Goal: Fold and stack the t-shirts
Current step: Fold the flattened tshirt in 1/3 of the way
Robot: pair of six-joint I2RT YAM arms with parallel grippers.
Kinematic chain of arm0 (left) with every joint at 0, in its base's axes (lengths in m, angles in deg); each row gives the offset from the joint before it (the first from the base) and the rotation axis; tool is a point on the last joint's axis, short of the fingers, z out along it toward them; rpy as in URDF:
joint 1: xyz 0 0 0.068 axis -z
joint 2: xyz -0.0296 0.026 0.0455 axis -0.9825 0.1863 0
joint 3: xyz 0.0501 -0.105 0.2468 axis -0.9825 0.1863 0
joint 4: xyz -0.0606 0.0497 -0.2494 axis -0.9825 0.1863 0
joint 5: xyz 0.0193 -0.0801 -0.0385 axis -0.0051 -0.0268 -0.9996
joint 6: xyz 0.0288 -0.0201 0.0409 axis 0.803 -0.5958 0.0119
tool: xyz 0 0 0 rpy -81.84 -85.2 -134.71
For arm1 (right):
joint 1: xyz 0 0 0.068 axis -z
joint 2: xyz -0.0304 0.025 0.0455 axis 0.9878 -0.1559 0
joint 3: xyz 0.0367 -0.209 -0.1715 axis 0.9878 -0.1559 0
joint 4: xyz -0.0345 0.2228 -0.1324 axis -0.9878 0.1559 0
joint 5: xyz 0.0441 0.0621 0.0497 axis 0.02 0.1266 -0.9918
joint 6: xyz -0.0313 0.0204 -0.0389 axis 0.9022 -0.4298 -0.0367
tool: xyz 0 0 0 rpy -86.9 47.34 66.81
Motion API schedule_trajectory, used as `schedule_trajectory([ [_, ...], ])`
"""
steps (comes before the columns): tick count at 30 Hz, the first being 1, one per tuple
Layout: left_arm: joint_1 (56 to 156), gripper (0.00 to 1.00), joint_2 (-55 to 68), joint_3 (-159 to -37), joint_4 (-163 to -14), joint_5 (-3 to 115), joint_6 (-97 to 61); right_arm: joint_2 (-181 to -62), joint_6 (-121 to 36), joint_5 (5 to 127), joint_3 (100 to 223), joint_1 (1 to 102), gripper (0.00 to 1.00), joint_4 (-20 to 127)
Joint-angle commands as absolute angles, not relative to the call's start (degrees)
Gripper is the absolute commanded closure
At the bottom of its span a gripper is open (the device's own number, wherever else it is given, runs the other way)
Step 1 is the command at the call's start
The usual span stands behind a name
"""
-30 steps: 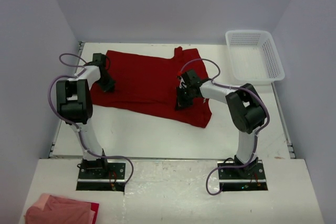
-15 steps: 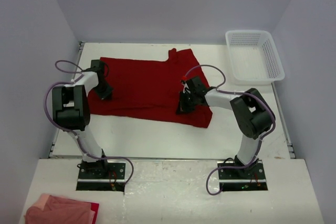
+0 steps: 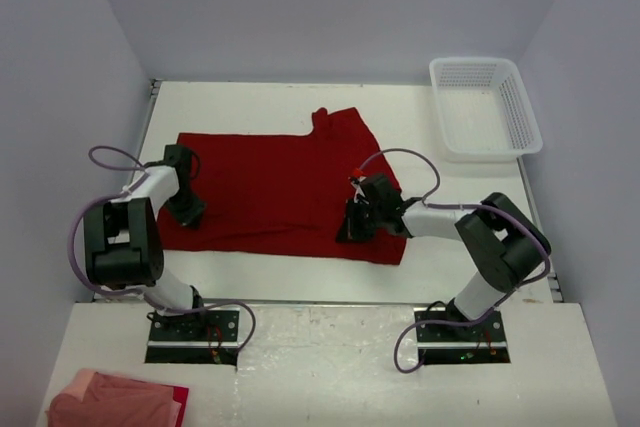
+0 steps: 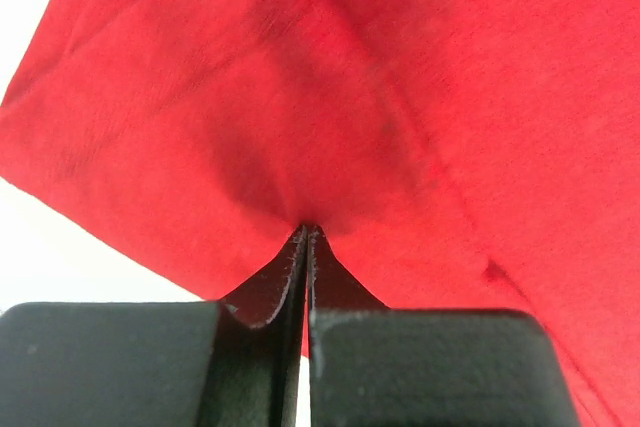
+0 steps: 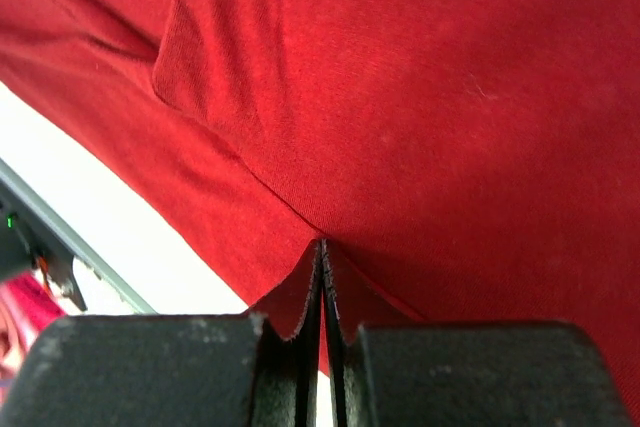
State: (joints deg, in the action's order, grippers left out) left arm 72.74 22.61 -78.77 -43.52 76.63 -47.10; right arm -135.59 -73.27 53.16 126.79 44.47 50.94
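Top external view shows the white table (image 3: 260, 272) with one deep red t-shirt (image 3: 270, 182) spread flat across its middle, a sleeve (image 3: 338, 122) poking toward the far side. A white mesh basket (image 3: 522, 112) sits at the far right corner, apart from the cloth. A pinkish bundle of cloth (image 3: 115, 402) lies on the near left ledge, in front of the arm bases.

Both arms reach low over the shirt's near edge. The left gripper (image 3: 190, 212) is at the near left corner and the right gripper (image 3: 352, 230) is near the near right corner. In the wrist views each gripper is clamped tight on a small pinch of red fabric, the left gripper (image 4: 305, 237) and the right gripper (image 5: 322, 247) with jaws pressed together and the cloth peaking at the tips.

From where I stand, the weak spot looks like those pinches. They catch very little cloth, so a quick pull could let a corner slip free and leave the shirt skewed. If one arm moves ahead of the other, the near edge would twist and the fold would come out crooked. A fold of cloth lies doubled over near the right gripper, and it could get trapped inside the fold as a lump. Dragging low also risks bunching the fabric against the table, or pulling it off the near edge.
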Motion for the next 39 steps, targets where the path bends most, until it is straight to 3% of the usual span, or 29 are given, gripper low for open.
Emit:
schedule_trajectory([
  [1, 71.71, 1.00, 18.19, -75.86, -41.90, 78.93, -47.73, -135.87, -75.63, 58.42, 120.65, 40.17, 1.00, 58.68],
  [12, 71.18, 1.00, 10.90, -72.87, -36.19, 79.45, -50.18, -128.84, -84.33, 62.37, 113.18, 33.31, 1.00, 56.40],
  [24, 66.70, 1.00, 12.39, -68.56, -30.30, 72.25, -53.79, -123.91, -86.45, 64.14, 112.21, 32.07, 1.00, 58.06],
  [32, 65.99, 1.00, 8.10, -68.38, -25.38, 79.18, -56.08, -122.85, -84.69, 64.75, 113.87, 31.81, 1.00, 59.82],
  [39, 66.51, 1.00, -5.27, -82.59, -18.79, 85.67, -56.60, -118.12, -82.84, 71.95, 122.03, 25.58, 1.00, 72.81],
])
